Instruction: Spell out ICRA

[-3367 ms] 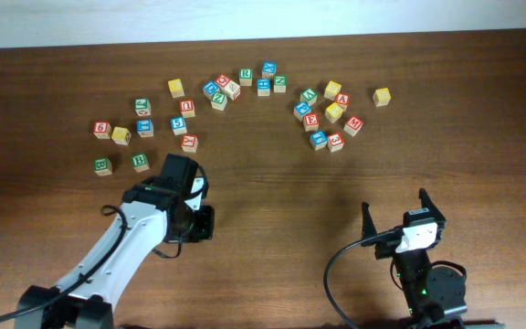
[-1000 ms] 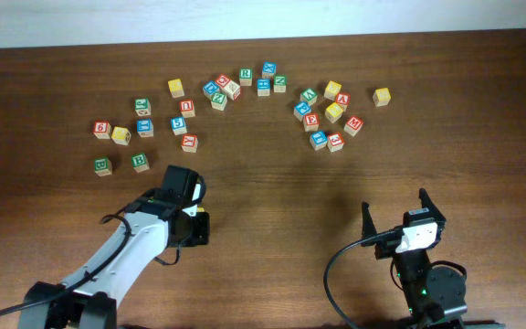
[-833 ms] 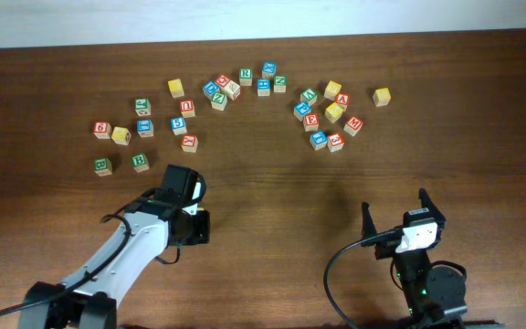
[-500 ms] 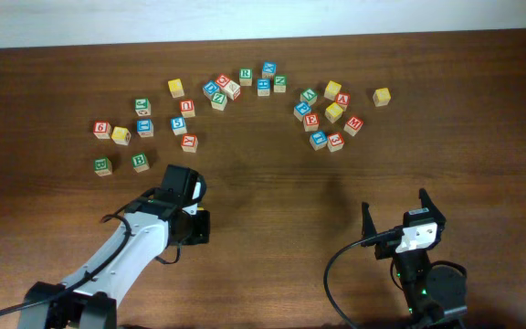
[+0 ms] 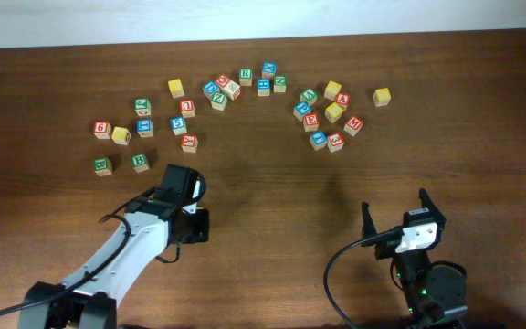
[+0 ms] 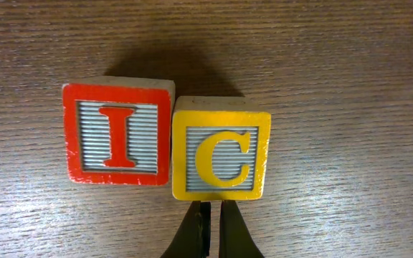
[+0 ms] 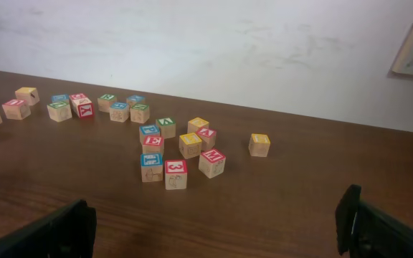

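Observation:
In the left wrist view the red-printed I cube point(image 6: 117, 134) and the yellow C cube point(image 6: 221, 155) lie side by side on the wood, touching, and read I C. My left gripper point(image 6: 212, 228) is shut and empty, with its tips just below the C cube. In the overhead view the left gripper point(image 5: 188, 215) hides both cubes. The green R cube point(image 5: 246, 75) sits at the back centre. The red A cube point(image 5: 341, 99) sits in the right cluster and also shows in the right wrist view point(image 7: 206, 135). My right gripper point(image 5: 396, 217) is open and empty near the front edge.
Several other letter and number cubes lie scattered in a band across the back of the table. Green cubes point(image 5: 140, 162) lie close behind the left gripper. A yellow cube point(image 5: 382, 96) sits alone at the far right.
The left gripper drew back slightly toward the front over the past seconds. A yellow sliver of cube beside it no longer shows from overhead. The right arm has not moved.

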